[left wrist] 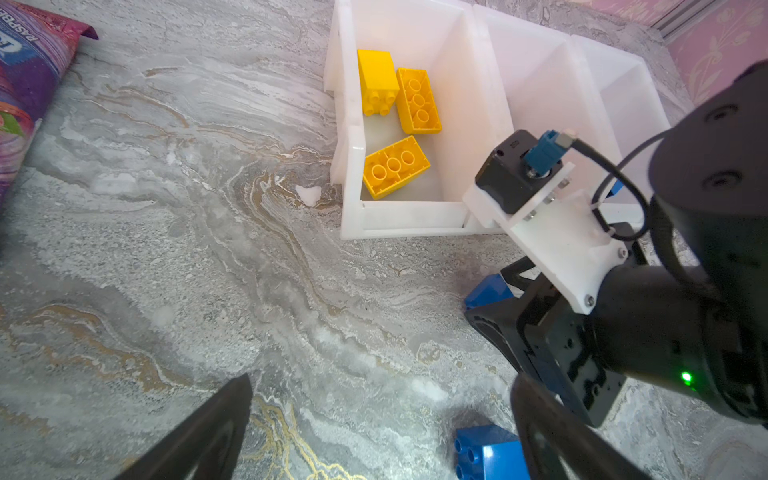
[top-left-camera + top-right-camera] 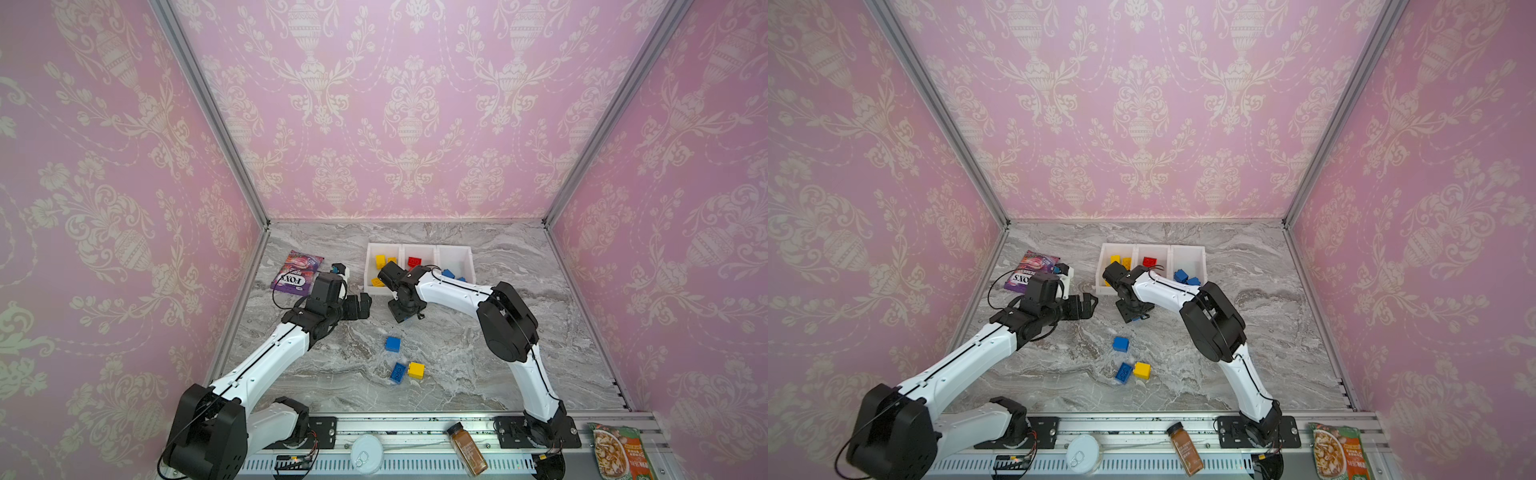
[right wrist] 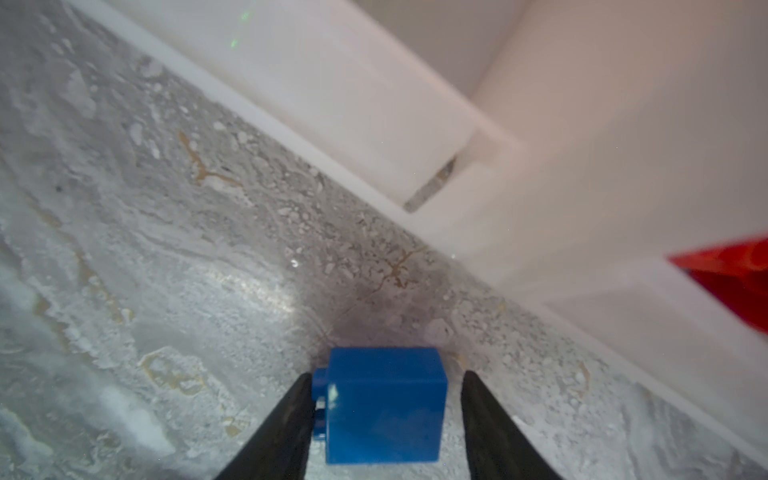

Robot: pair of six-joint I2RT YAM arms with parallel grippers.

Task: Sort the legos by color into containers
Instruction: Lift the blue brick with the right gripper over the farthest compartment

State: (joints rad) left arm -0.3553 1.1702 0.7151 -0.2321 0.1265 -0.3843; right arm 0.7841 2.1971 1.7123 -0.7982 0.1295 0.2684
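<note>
Three joined white containers (image 2: 419, 247) hold sorted legos: yellow ones (image 1: 395, 166) in the left bin, red ones (image 2: 414, 261) in the middle, blue ones (image 2: 448, 273) in the right. My right gripper (image 3: 386, 374) points down in front of the bins, astride a blue brick (image 3: 384, 407) lying on its side. One finger touches its studs and a gap remains at the other. My left gripper (image 1: 382, 377) hovers wide open and empty to the left. Two blue bricks (image 2: 392, 344) (image 2: 398, 372) and a yellow one (image 2: 416, 370) lie loose nearer the front.
A purple candy bag (image 2: 296, 272) lies at the back left of the marble table. On the front rail sit a spice jar (image 2: 467, 449), a white can (image 2: 365, 454) and a food packet (image 2: 619, 453). Pink walls close in three sides.
</note>
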